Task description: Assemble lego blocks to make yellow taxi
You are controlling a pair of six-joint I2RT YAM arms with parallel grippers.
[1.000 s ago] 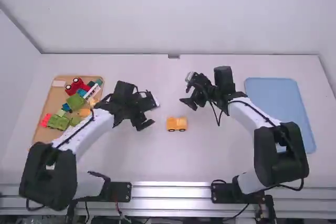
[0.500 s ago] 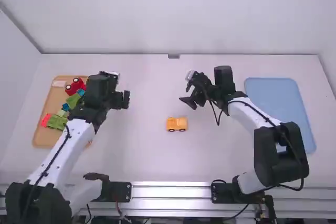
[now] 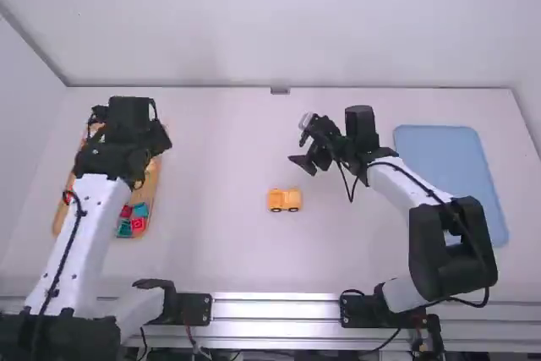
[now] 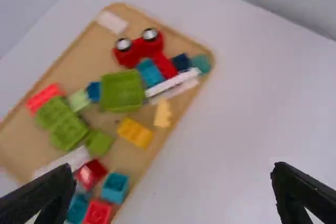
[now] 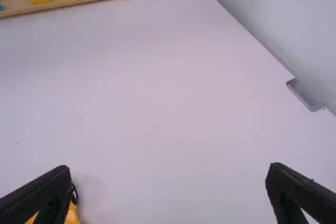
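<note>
While the black left gripper [image 3: 157, 136] hangs wide open over the tan block tray [image 4: 84, 61], the black right gripper [image 3: 305, 161] hovers, also wide, beyond the yellow plastic wheeled piece [image 3: 284, 199].

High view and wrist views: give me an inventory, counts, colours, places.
Wheeled block piece: one, orange-yellow, mid-table.
Yellow blocks: two, yellow, in tray.
Tray: one, tan, table's left.
Red wheeled piece: one, red, tray's far end.
Red blocks: at least three, red, in tray.
Green pieces: several, green, in tray.
Blue and teal blocks: several, in tray.
White pieces: at least two, white, in tray.
Flat panel: one, blue, table's right.
Table: one, white, underneath.
Arms: two, white and black, near edge.
Left end effector: one, black, open over tray.
Right end effector: one, black, open, mid-table.
</note>
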